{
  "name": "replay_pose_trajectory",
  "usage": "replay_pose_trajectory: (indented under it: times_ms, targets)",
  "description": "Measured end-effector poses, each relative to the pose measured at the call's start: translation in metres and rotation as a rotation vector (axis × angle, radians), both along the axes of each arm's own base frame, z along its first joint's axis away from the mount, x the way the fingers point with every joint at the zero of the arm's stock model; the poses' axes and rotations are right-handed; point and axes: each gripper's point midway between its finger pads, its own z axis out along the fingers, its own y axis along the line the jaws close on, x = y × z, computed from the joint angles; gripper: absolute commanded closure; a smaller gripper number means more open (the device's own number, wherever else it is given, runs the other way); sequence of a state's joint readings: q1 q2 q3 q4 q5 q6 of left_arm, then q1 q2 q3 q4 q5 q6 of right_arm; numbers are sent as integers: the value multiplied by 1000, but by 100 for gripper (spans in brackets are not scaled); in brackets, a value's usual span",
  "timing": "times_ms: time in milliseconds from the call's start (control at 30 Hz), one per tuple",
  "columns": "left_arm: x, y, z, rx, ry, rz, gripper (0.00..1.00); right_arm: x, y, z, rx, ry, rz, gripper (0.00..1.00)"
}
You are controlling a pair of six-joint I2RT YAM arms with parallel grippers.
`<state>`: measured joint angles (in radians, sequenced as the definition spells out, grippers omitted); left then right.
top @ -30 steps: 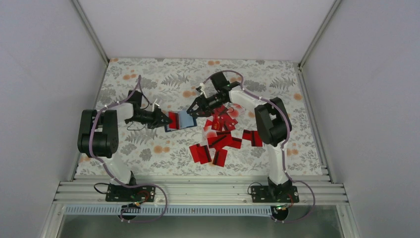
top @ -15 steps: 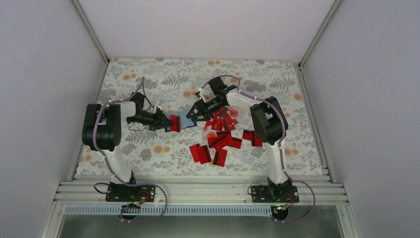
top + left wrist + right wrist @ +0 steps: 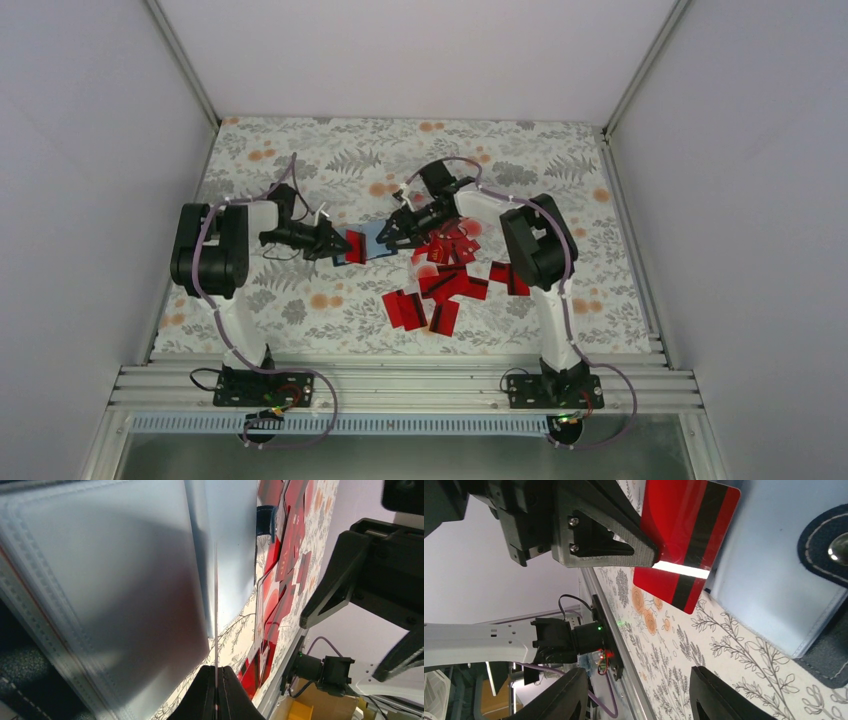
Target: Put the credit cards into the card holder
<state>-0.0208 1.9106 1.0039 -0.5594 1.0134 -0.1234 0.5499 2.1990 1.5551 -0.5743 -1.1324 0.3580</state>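
The card holder (image 3: 376,240) lies open on the table between the two grippers, its light blue inside (image 3: 774,580) up and its dark navy snap flap (image 3: 826,540) at the side. My left gripper (image 3: 335,243) is shut on a red credit card (image 3: 689,535) with a dark stripe, held at the holder's left edge. In the left wrist view that card (image 3: 216,610) shows edge-on above the closed fingertips (image 3: 227,677), beside the holder's sleeve (image 3: 125,580). My right gripper (image 3: 388,232) hovers over the holder's right side, open (image 3: 639,700) and holding nothing. More credit cards (image 3: 448,275) lie scattered to the right.
The floral tablecloth (image 3: 300,160) covers the table, with white walls on three sides. An aluminium rail (image 3: 400,385) carries both arm bases at the near edge. The right arm's forearm (image 3: 480,205) reaches over the card pile.
The left arm has shifted a little to the right, bringing its card closer to the holder. The right gripper has dropped slightly toward the holder and its jaws have narrowed a bit.
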Motion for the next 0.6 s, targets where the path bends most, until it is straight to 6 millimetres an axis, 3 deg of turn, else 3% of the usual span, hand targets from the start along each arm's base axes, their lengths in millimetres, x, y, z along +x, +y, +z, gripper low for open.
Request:
replay_pose_trajectory:
  times_ms: [333,600]
  targets:
    - [4,-1,-5,11,5,-5,98,-1,-1,-36,-36,58,1,50]
    - [8,-5,-7,10,7,-13,98,-2,-2,-43,-42,61,7,52]
